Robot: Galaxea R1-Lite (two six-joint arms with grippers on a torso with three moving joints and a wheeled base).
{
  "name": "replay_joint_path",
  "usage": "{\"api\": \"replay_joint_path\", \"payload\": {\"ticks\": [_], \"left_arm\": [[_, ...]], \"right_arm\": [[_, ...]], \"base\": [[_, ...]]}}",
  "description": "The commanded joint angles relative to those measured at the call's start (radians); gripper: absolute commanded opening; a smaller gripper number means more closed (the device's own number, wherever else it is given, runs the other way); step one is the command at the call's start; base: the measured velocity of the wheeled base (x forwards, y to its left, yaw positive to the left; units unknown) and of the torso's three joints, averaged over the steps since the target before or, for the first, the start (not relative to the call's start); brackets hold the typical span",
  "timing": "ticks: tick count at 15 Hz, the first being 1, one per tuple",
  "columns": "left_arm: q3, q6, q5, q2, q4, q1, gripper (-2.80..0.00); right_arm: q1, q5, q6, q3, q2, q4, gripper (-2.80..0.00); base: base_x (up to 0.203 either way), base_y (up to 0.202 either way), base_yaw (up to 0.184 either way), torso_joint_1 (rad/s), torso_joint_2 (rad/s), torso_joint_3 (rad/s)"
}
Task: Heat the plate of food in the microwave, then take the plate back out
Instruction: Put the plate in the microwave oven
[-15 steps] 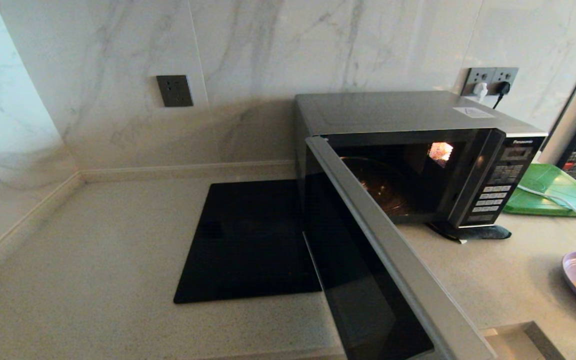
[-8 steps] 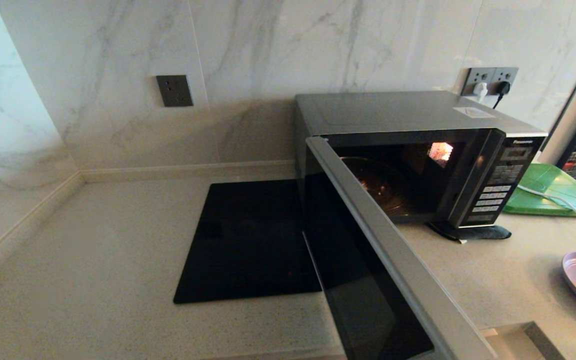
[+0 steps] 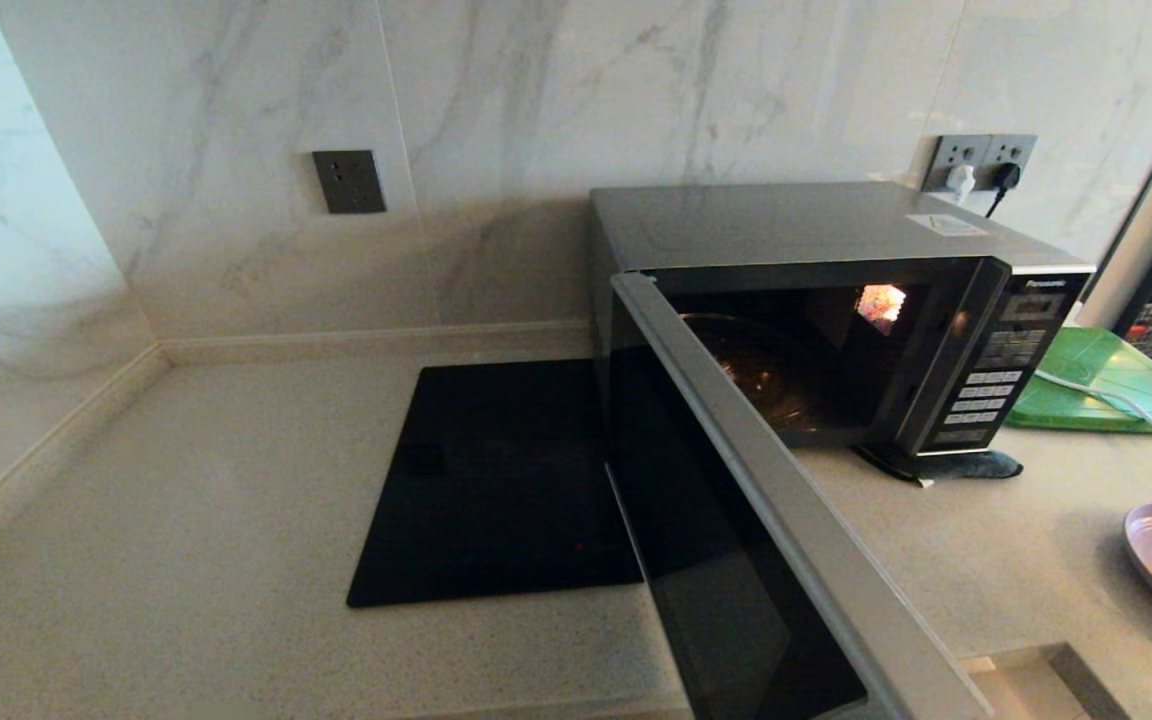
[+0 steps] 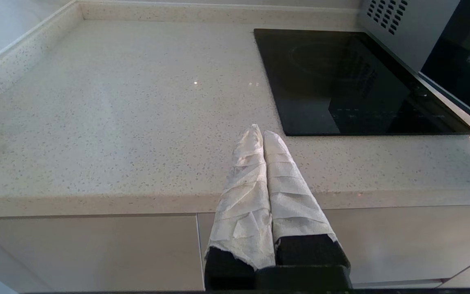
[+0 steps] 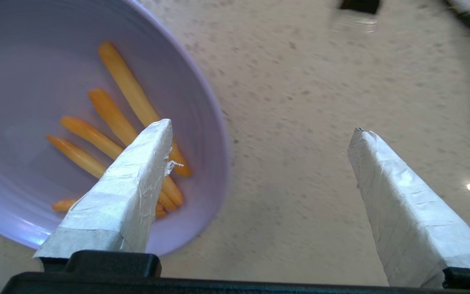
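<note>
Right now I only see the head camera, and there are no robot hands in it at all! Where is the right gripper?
Observer: The right gripper is open, low over the counter, with the rim of the plate of food showing between its fingers.
Operator: I see just the plate's edge. How many fries?
Observer: About five golden fries, lying loosely together.
Operator: And the left gripper?
Observer: The left gripper is shut, parked at the counter's front edge, near the black cooktop.
</note>
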Motion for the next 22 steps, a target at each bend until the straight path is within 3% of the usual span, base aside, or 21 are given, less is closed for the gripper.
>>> {"api": "replay_joint_path", "payload": {"ticks": [1,7,22], "left_arm": [[0.000,-0.001,0.001,0.000,0.000,0.000,-2.80],[0.000,-0.001,0.000,0.000,0.000,0.000,-2.80],[0.000,-0.001,0.002,0.000,0.000,0.000,-2.80]], "right_arm": [[0.005,-0.002,0.008,-0.011,0.029,0.005,0.00],[0.025,-0.045,0.043,-0.014,0.051,0.005,0.00],[0.092,-0.045,0.046,-0.011,0.073,0.006,0.00]], "base": [[0.000,0.000,0.000,0.000,0.00,0.000],[0.000,0.000,0.000,0.000,0.00,0.000],[0.000,0.000,0.000,0.000,0.00,0.000]]}}
